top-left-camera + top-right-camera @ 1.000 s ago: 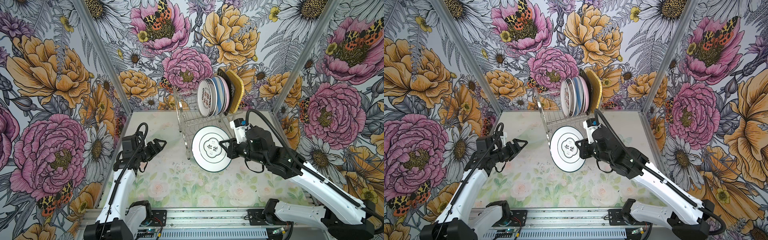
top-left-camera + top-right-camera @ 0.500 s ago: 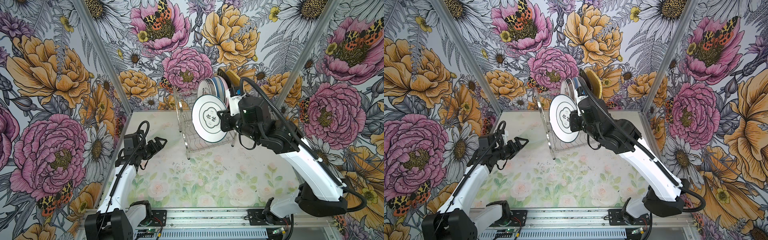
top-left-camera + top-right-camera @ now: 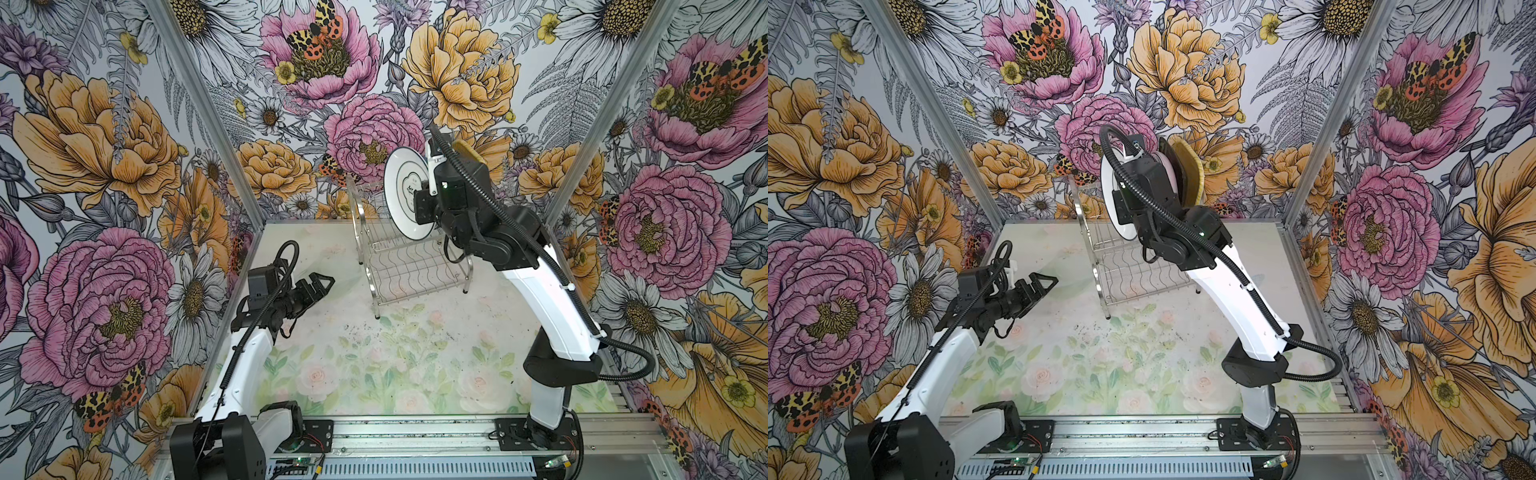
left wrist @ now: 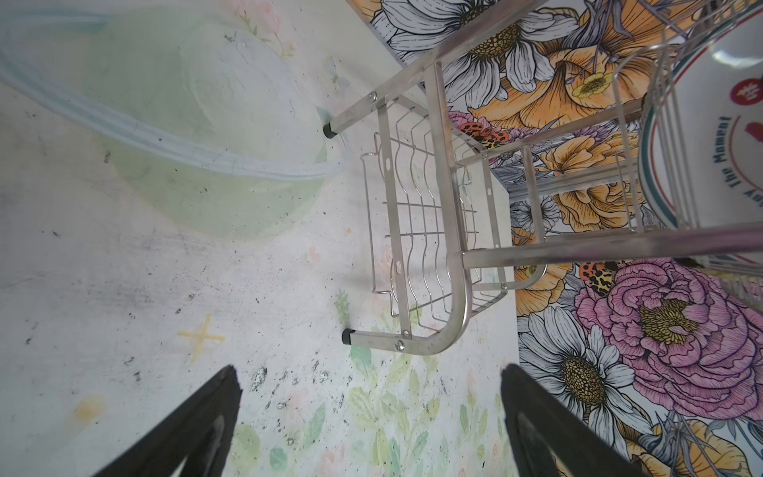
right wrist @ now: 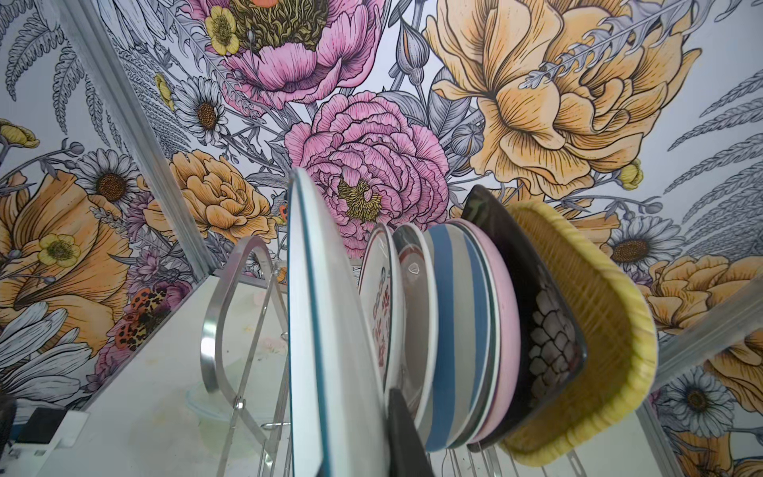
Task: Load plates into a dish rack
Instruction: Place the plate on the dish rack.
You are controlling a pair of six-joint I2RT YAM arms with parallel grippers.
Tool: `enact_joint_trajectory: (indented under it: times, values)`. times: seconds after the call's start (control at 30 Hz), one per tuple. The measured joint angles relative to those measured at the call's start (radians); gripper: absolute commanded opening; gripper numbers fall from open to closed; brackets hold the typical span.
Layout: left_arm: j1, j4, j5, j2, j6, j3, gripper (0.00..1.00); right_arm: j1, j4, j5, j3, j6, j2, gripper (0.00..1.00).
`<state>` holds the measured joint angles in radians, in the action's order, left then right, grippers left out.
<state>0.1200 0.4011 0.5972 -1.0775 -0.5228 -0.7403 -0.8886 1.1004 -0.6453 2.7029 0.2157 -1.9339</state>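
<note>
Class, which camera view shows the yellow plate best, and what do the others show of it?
The right wrist view: the yellow plate is close up, woven face and rim plain. Both top views show only an edge of it. The left wrist view misses it.

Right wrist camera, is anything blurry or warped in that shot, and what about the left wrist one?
Right wrist view: the held plate sits so near the lens that its rim looks soft and stretched, and the yellow woven plate bulges toward the frame's edge. Left wrist view: the dish rack is sharp, its chrome mildly shiny; the left pincer shows dark, soft fingers.
</note>
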Motion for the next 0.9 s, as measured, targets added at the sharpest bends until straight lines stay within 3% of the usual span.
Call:
enact_joint_trajectory:
  times: [0.5,0.9]
  values:
    - [0.0,-0.041,0.001,-0.03,0.0,0.015,0.99,0.053,-0.08,-0.085,0.064,-0.076,-0.188,0.0]
    - [0.022,-0.051,0.005,-0.032,0.0,0.021,0.99,0.072,-0.153,-0.087,0.065,-0.102,-0.237,0.0]
